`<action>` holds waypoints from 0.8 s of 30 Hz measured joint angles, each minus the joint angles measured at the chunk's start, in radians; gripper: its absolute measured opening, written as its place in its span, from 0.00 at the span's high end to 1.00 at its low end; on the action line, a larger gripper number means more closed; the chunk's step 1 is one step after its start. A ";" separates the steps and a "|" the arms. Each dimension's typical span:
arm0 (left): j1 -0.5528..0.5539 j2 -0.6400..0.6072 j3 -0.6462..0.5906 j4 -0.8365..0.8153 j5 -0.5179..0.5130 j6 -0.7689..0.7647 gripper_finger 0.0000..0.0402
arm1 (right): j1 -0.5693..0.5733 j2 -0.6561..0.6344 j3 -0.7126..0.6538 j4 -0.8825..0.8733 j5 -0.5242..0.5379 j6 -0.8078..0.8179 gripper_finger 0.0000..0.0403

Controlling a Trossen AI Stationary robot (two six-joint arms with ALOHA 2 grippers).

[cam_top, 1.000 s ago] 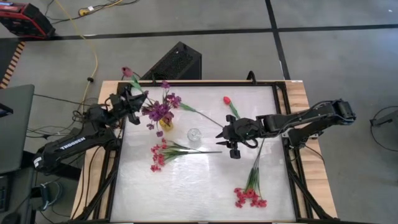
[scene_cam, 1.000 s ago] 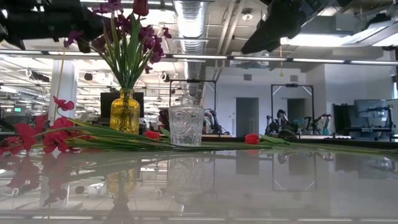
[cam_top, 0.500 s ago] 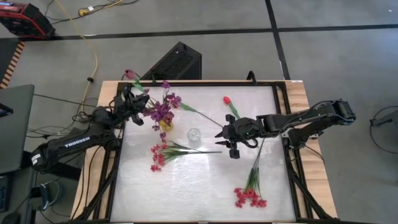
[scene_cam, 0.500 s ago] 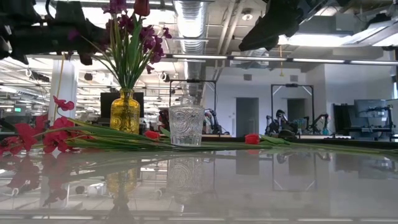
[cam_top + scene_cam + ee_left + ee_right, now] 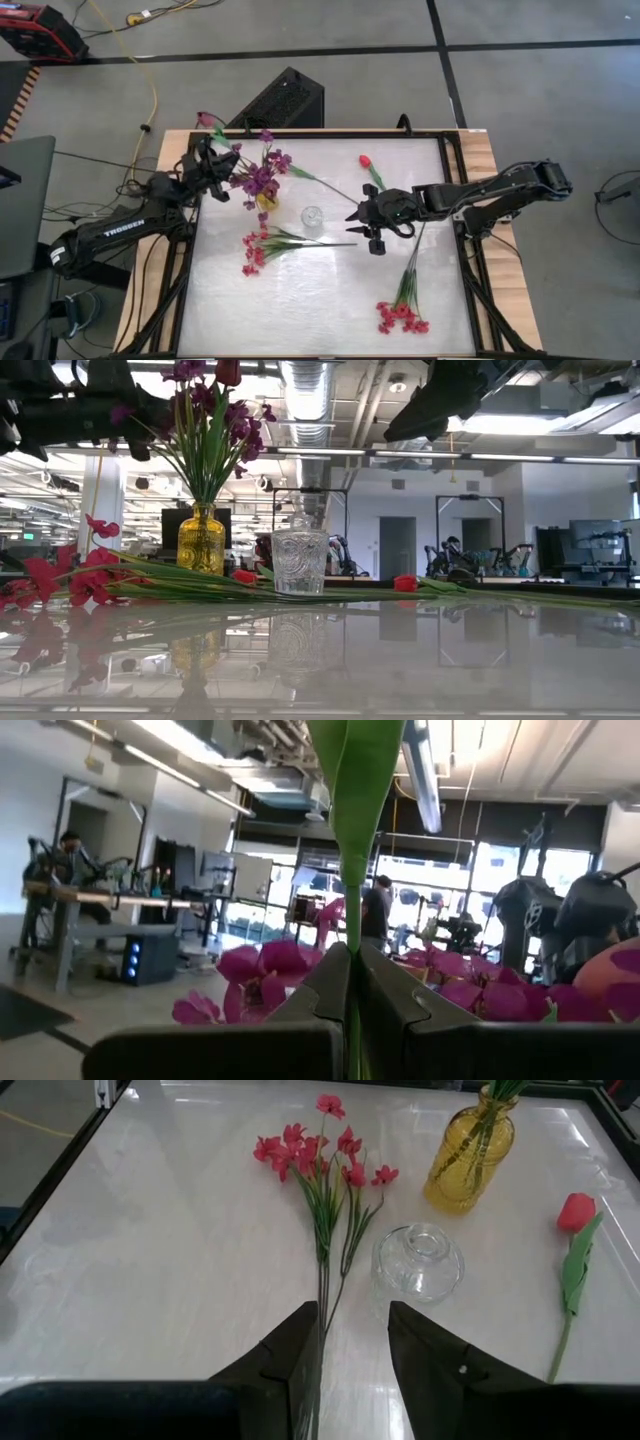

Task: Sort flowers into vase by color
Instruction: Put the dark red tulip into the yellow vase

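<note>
My left gripper is at the far left, beside the yellow vase of purple sprays, and is shut on a maroon tulip. My right gripper is open at mid-table. It hangs over the stem ends of a red-pink spray lying flat on the table. A clear glass vase stands upright between the yellow vase and my right gripper. A red tulip and a second red-pink spray lie flat on the table. My left gripper pinches the tulip's thin green stem between its two fingers, which lie across the stem. A broad green leaf rises just past the fingers. The tulip is lifted clear of the table, its blossom out beyond the table's far left corner.
The table has a raised dark frame along its sides. A black box stands on the floor beyond the far edge. There is free white surface near the front edge.
My left gripper has moved a little downward, carrying the maroon tulip with it.
</note>
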 joint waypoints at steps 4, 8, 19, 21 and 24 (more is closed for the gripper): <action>0.000 -0.001 0.000 -0.020 -0.007 -0.015 1.00 | 0.000 0.000 0.000 0.000 0.000 0.000 0.63; 0.000 -0.001 -0.004 -0.041 -0.020 -0.027 1.00 | 0.000 0.000 0.000 0.000 0.000 0.000 0.63; 0.000 0.000 -0.007 -0.119 -0.042 -0.025 1.00 | 0.000 0.015 0.000 0.032 0.000 0.000 0.63; 0.000 0.000 -0.007 -0.125 -0.040 -0.013 1.00 | 0.000 0.033 0.001 0.043 0.000 -0.003 0.63; 0.000 0.006 -0.006 -0.164 -0.036 0.002 1.00 | 0.000 0.072 -0.001 0.069 -0.001 -0.019 0.63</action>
